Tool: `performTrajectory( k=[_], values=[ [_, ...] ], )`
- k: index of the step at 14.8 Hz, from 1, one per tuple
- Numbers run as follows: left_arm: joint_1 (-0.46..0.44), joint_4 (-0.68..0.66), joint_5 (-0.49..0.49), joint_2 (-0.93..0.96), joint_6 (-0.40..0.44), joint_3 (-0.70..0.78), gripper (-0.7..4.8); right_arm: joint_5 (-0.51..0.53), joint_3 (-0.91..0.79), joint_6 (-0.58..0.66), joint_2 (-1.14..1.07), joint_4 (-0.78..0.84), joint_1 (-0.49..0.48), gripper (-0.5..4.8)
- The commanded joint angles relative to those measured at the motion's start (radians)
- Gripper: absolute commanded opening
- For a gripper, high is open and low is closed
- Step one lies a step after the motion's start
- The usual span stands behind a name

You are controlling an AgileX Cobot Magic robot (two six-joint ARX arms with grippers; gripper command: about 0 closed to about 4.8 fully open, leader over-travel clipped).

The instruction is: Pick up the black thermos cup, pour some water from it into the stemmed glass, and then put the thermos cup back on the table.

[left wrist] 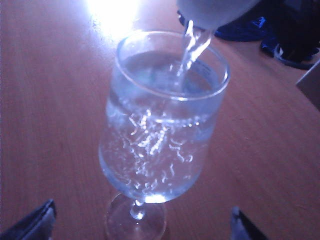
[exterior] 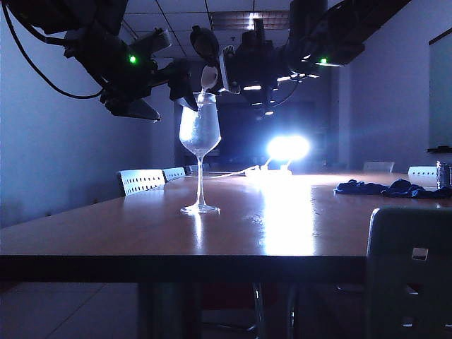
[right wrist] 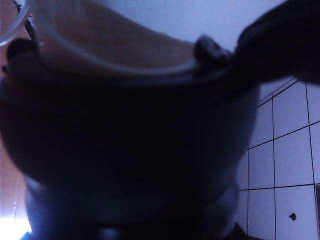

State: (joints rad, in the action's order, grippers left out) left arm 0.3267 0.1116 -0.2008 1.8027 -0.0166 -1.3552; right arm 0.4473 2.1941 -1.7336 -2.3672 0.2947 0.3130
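Chair back [exterior: 409, 272] foreground; right hand [exterior: 244, 67] clamps tipped black thermos cup [right wrist: 130, 150] over stemmed glass [exterior: 200, 131]; left hand [left wrist: 142, 225] spread.

You are looking into a dim meeting room washed in blue. A glaring lamp [exterior: 288, 148] burns at center right, its reflection streaking the glossy tabletop. White-backed chairs [exterior: 140, 181] line the far side at left. A dark chair back [exterior: 409, 272] fills the lower right corner. Ceiling tiles [exterior: 185, 8] run along the top; a crumpled blue cloth [exterior: 385, 188] lies at right.
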Motion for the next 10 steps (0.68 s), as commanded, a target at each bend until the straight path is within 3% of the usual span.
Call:
performTrajectory(
  k=[1,7,10],
  values=[
    [0.000,0.005,-0.002,-0.002,0.002,-0.003,4.79,0.000,0.010,-0.003,0.021,0.061,0.001,0.63],
    [0.000,0.002,-0.002,-0.002,0.002,-0.003,4.79,0.000,0.010,-0.002,0.021,0.061,0.001,0.63],
    [0.000,0.001,-0.002,-0.002,0.002,-0.003,4.79,0.000,0.010,0.069,0.021,0.061,0.001,0.63]
  ],
)
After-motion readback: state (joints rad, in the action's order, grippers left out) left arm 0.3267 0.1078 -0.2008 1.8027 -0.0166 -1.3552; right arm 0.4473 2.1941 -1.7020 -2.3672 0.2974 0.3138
